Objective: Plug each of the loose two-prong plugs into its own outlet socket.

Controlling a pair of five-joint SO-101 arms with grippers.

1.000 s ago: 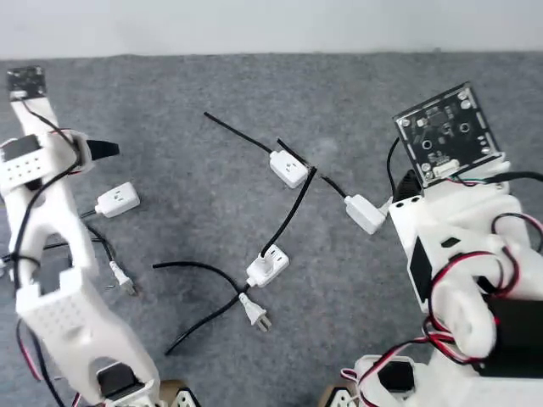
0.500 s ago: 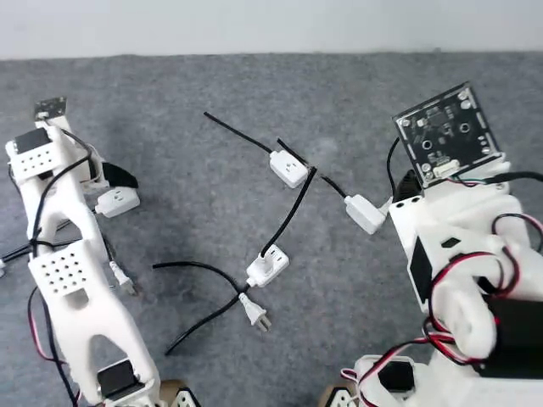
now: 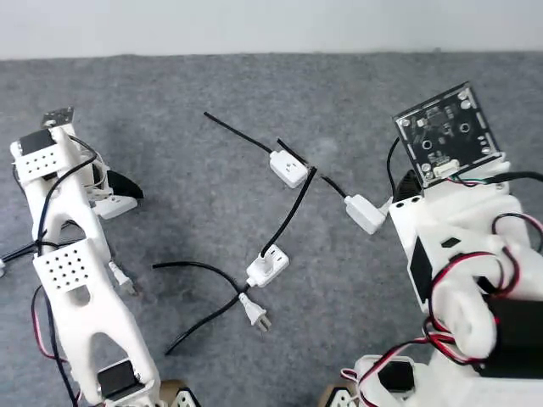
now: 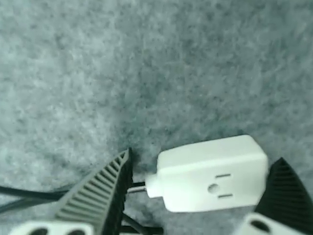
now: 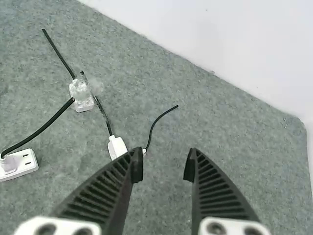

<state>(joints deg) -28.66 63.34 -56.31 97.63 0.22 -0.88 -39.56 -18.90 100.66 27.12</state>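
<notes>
Two left gripper fingers (wide) straddle socket.

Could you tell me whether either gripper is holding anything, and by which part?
Nothing is held. The left gripper is open around an outlet; the right gripper is open and empty.
</notes>
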